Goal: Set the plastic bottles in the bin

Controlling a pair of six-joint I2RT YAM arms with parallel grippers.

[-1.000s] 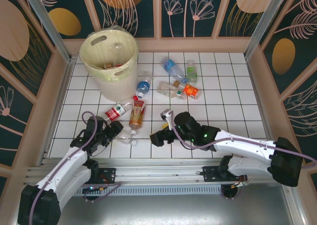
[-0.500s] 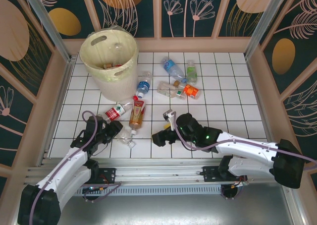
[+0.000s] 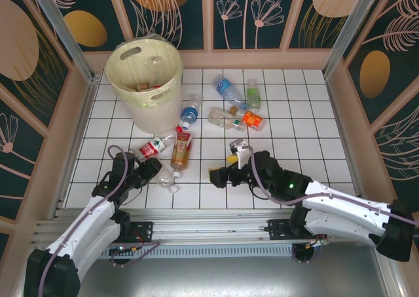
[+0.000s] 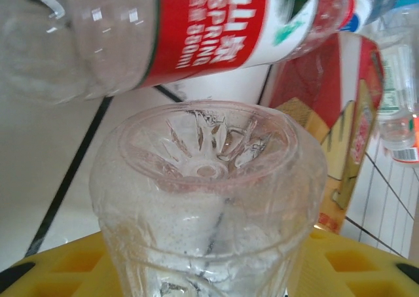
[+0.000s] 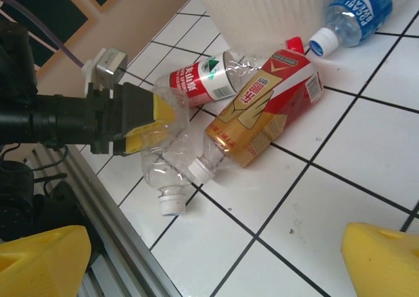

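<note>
Left wrist view: "SPRING" legible upside down in white on a red-labelled clear plastic bottle (image 4: 196, 35) lying on the white tiled tabletop (image 4: 39, 166). Chinese characters on the red-and-tan orange-drink bottle (image 5: 262, 107) just beside it. Half open and closing, left gripper (image 5: 149, 125), yellow pads around a crumpled label-less clear plastic bottle (image 4: 206, 199). Spread wide and empty, right gripper (image 3: 228, 161), near the tabletop's middle. Upright at far left, pale cream round plastic bin (image 3: 141, 107); more bottles scattered beside and right of it.

red-label bottle (image 4: 209, 29) cropped above, bin (image 3: 141, 107) contents indistinct
</note>
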